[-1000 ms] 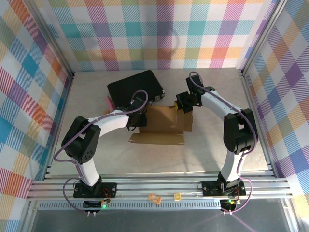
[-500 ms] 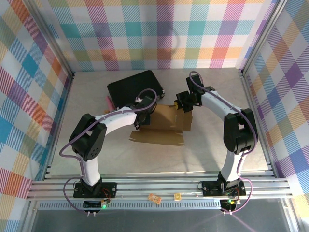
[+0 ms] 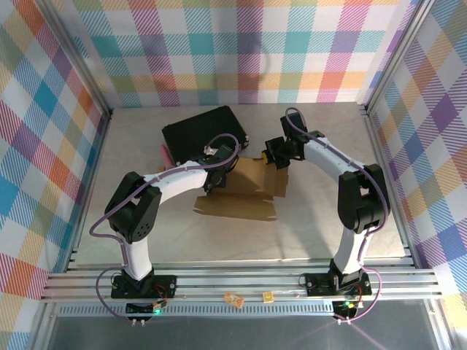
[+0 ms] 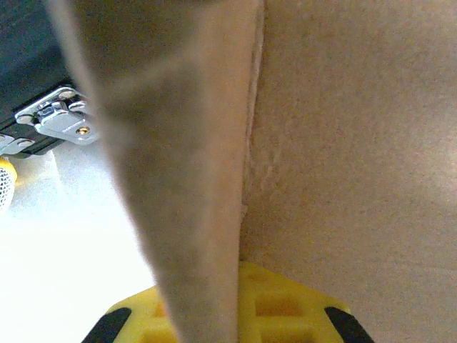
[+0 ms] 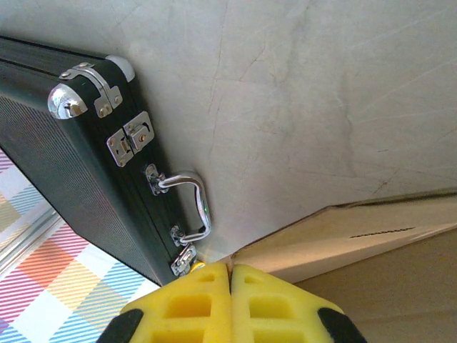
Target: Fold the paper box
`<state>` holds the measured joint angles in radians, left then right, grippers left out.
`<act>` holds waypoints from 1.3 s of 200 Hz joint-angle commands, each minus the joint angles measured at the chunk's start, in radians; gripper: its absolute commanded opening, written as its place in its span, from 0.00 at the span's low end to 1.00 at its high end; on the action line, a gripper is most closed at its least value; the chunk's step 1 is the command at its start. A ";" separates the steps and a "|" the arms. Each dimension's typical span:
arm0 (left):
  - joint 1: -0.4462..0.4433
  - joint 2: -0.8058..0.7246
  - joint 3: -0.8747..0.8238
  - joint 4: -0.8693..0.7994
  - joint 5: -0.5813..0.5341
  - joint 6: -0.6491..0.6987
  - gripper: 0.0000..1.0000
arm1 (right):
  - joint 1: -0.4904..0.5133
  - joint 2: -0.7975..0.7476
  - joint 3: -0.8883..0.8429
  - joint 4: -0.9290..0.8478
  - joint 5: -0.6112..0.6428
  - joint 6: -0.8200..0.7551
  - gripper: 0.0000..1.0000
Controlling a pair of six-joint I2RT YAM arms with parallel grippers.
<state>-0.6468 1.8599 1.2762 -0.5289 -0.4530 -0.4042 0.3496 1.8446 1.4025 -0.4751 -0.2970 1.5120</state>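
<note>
Brown paper box half-hides left tool.

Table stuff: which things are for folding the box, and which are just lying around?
For the job:
paper box
left gripper, closed on a box flap
right gripper, shut, at the box's edge

Just lying about:
black case
pink thing beside the case
small orange piece
small yellow piece

A blurred flap of the paper box hides the middle of the left gripper. The black case runs off the right wrist view's left edge.
</note>
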 commanded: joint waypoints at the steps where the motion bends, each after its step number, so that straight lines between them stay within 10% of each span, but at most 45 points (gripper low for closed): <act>1: 0.008 -0.013 -0.011 -0.090 -0.102 -0.002 0.00 | 0.000 -0.055 -0.019 -0.026 0.015 0.012 0.00; 24: 0.007 -0.036 -0.028 -0.069 -0.084 0.014 0.00 | -0.001 -0.068 -0.014 -0.030 0.015 -0.007 0.00; 57: 0.010 -0.090 -0.064 -0.004 -0.030 0.047 0.00 | -0.007 -0.107 0.021 -0.096 0.038 -0.085 0.48; 93: 0.029 -0.112 -0.055 0.003 0.045 0.051 0.00 | -0.043 -0.212 0.012 -0.130 0.046 -0.141 0.65; 182: 0.122 -0.380 -0.068 0.086 0.155 0.018 0.00 | -0.154 -0.566 -0.375 -0.101 -0.045 -0.272 0.24; 260: 0.067 -0.456 -0.046 0.058 0.022 -0.017 0.00 | -0.035 -0.416 -0.341 0.044 -0.003 -0.187 0.42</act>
<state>-0.5507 1.4368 1.2049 -0.4660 -0.3698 -0.3935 0.2817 1.3777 1.0042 -0.5018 -0.3256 1.2938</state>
